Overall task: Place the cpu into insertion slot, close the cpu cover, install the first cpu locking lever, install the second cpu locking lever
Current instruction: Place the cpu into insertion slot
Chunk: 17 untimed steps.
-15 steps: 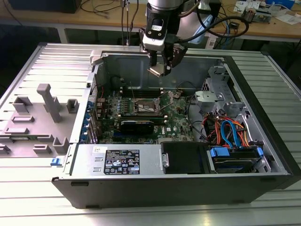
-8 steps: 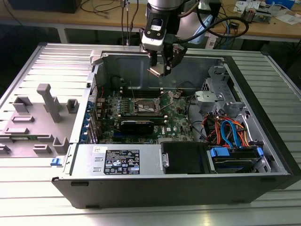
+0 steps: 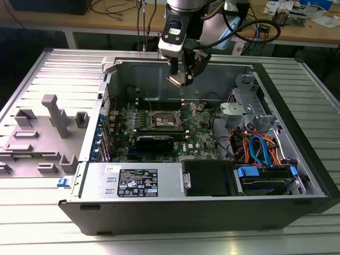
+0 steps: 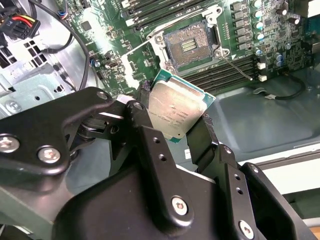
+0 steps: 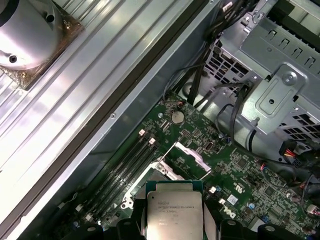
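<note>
Silver-grey cpu (image 4: 175, 112), clamped between the part-open fingers of the gripper (image 4: 172, 120), hangs above the open computer case (image 3: 175, 207), apart from the bare insertion slot (image 4: 190, 46). Seating it, closing the cpu cover (image 5: 186, 152) and setting both locking levers (image 4: 236, 68) are not yet done.

The cpu (image 4: 172, 112) sits in the end effector (image 4: 174, 119) — above the insertion slot (image 4: 190, 45) in the circuit board (image 4: 112, 47); apart.

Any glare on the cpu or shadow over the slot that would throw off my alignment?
Second wrist view: cpu shows a soft sheen, no washout; slot evenly lit, unshadowed. First wrist view: hard glare on the ribbed table, not the board. Exterior view: the case interior under the end effector is dimmer than the table.
</note>
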Motion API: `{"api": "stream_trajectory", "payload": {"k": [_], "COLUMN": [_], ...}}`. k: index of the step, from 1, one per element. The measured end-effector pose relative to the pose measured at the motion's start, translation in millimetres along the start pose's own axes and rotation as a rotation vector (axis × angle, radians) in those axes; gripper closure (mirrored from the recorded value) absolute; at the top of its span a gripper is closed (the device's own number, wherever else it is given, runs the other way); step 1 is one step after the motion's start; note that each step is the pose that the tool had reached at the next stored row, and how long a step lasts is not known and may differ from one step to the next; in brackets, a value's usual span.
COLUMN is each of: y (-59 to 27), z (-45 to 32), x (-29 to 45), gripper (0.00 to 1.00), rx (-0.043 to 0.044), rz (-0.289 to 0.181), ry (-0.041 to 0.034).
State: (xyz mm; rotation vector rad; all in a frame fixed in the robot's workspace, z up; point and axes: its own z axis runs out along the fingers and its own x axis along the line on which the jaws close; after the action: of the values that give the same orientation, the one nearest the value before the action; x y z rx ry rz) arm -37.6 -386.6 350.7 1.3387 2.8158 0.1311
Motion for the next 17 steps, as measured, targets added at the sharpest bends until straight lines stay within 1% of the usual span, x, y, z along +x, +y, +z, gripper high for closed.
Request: {"api": "stream_trajectory", "payload": {"k": [6,17], "y": [-0.1,0.0], "z": [0.4,0.4], "x": [-0.1,0.0], "gripper": [0.46,0.46], "rx": [-0.0006,-0.0006], "rz": [0.034,0.035], "ry": [-0.0028,-0.0029]}}
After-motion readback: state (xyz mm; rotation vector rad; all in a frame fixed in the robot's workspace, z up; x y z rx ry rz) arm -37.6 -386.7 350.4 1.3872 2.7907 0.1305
